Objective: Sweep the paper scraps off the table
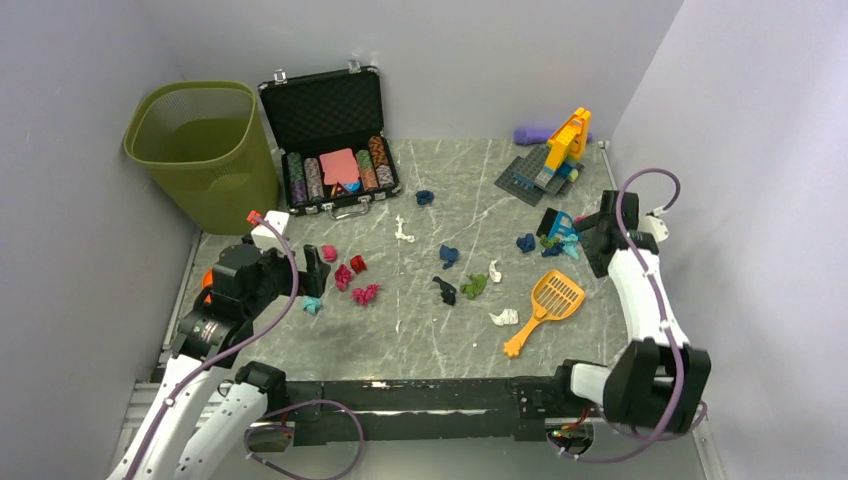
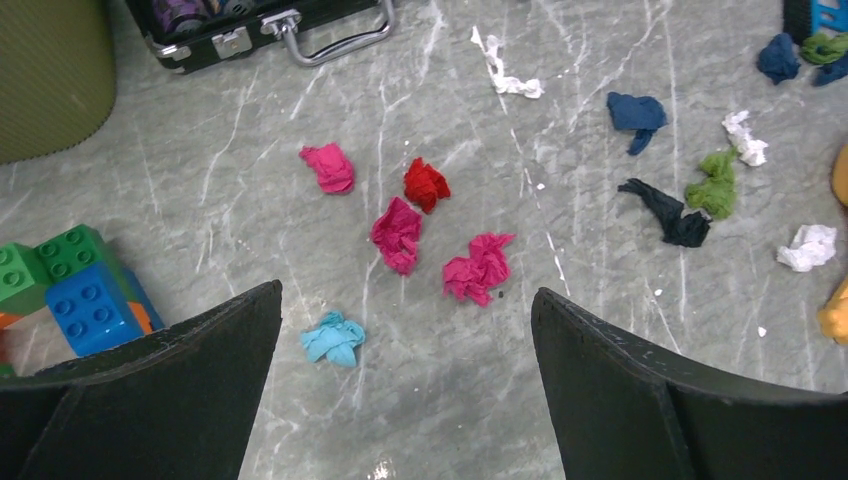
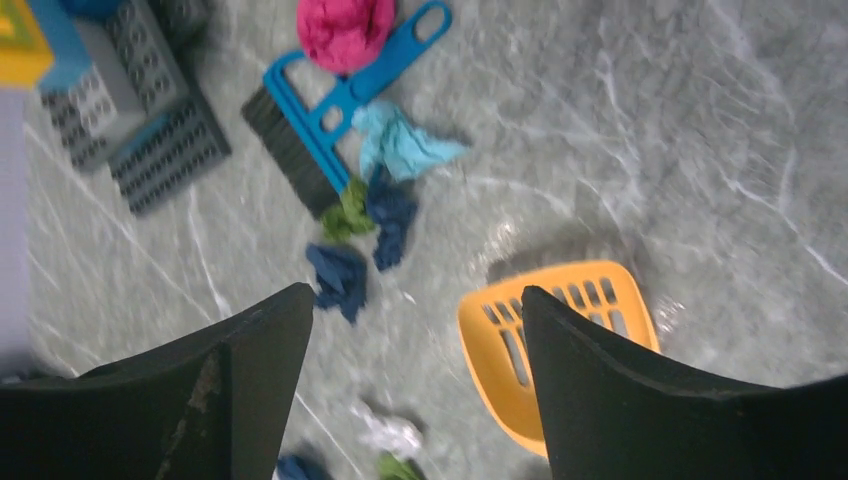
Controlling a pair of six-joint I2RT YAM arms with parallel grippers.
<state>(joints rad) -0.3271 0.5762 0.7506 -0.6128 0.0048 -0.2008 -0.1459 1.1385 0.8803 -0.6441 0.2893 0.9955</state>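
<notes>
Paper scraps lie scattered on the grey-green table. Pink wads and a red one lie left of centre. Dark blue, black, green and white ones lie in the middle. My left gripper is open and empty well above the table, over bare table with a light blue scrap by its left finger and a pink wad ahead. My right gripper is open and empty, above dark blue scraps and an orange slotted scoop.
A blue hand brush lies beyond the right gripper. A green mesh bin stands at the back left, beside an open black case of poker chips. Toy bricks stand at the back right, and more lie by the left gripper.
</notes>
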